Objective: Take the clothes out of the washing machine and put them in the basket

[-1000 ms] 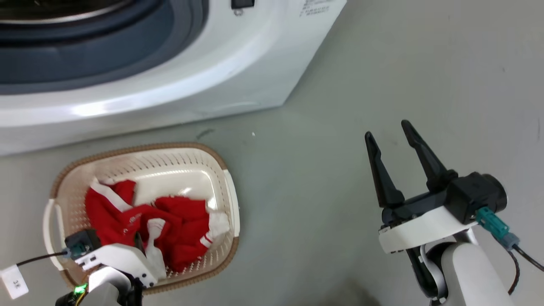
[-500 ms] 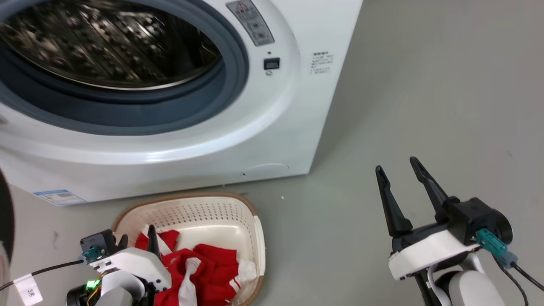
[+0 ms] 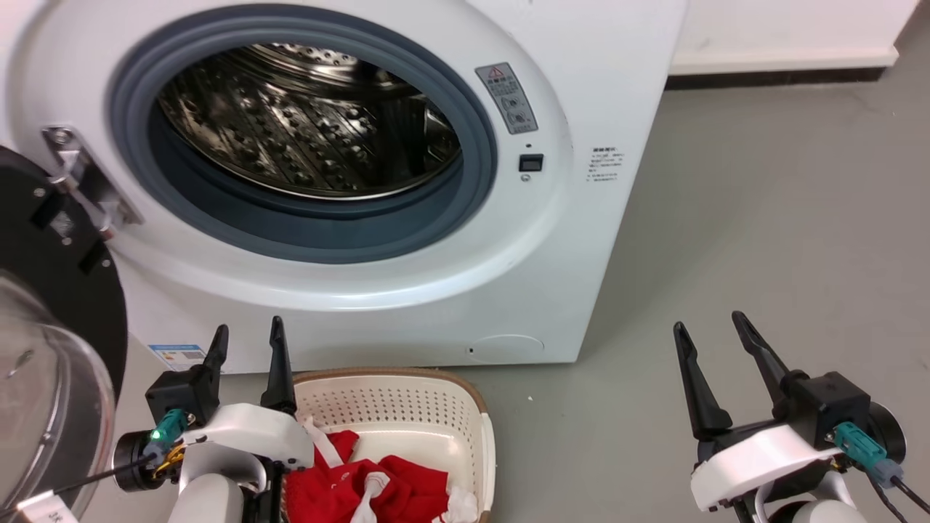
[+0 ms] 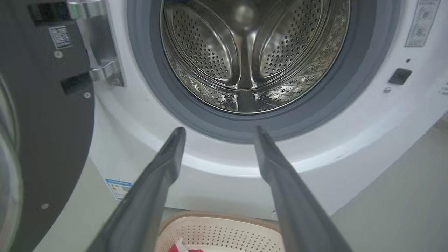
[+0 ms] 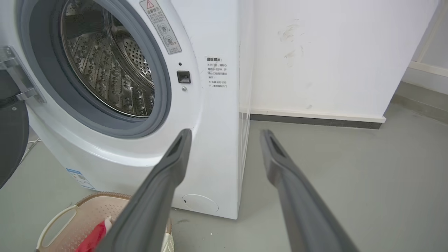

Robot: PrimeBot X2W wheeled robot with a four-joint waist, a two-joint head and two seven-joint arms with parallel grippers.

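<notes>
The white washing machine [image 3: 596, 87] stands with its porthole open, and the steel drum [image 3: 305, 123] [image 4: 245, 52] shows bare metal with no fabric in it. On the floor below sits the cream basket [image 3: 407, 399] [image 4: 224, 227] [image 5: 70, 224] holding red clothes [image 3: 363, 494] [image 5: 92, 238] with white trim. My left gripper [image 3: 247, 338] [image 4: 217, 131] hangs open over the basket's left rear rim, pointing at the machine, nothing between its fingers. Over bare floor to the right, my right gripper [image 3: 712, 327] [image 5: 225, 133] is open too and holds nothing.
The black-framed glass door [image 3: 51, 349] [image 4: 38, 122] is swung open at the left, close to my left arm. Grey floor [image 3: 763, 254] stretches to the right of the machine. A white wall with a dark skirting [image 5: 315, 120] runs behind.
The head camera has tilted upward, bringing the drum and door into view and pushing the basket to the bottom edge. My left gripper has risen out of the basket, above its rim.
</notes>
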